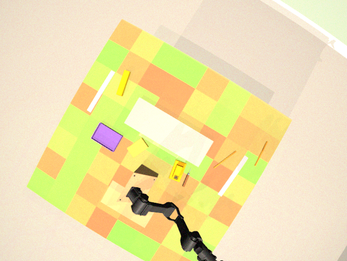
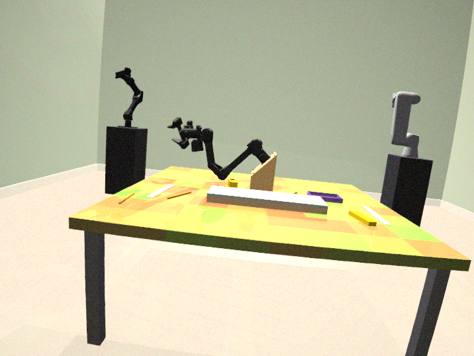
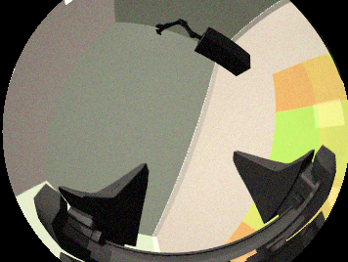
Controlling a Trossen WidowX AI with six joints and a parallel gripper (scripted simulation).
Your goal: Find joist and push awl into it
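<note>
The white floor panel (image 1: 168, 131) (image 2: 268, 198) is a long raised slab; no joist shows. The yellow stud finder (image 1: 177, 170) (image 2: 232, 183) stands beside the panel, on the arm's side. The awl (image 1: 185, 179), with a brown handle and a thin grey tip, lies next to the stud finder in the top view. The purple tray (image 1: 106, 137) (image 2: 324, 197) is empty, beyond the other end of the panel. My gripper (image 2: 171, 133) (image 3: 191, 162) is open and empty, high up and well away from the panel and tools; its fingers are outside the top view.
My arm stands on a wooden wedge (image 1: 143, 183) (image 2: 263, 176). A pale yellow block (image 1: 137, 147) lies between wedge and panel. A yellow bar (image 1: 123, 83) (image 2: 361, 218), two white strips (image 1: 101, 91) (image 1: 232, 175) and two thin orange sticks (image 1: 224, 159) (image 1: 260, 153) lie around. Other arms stand off the table.
</note>
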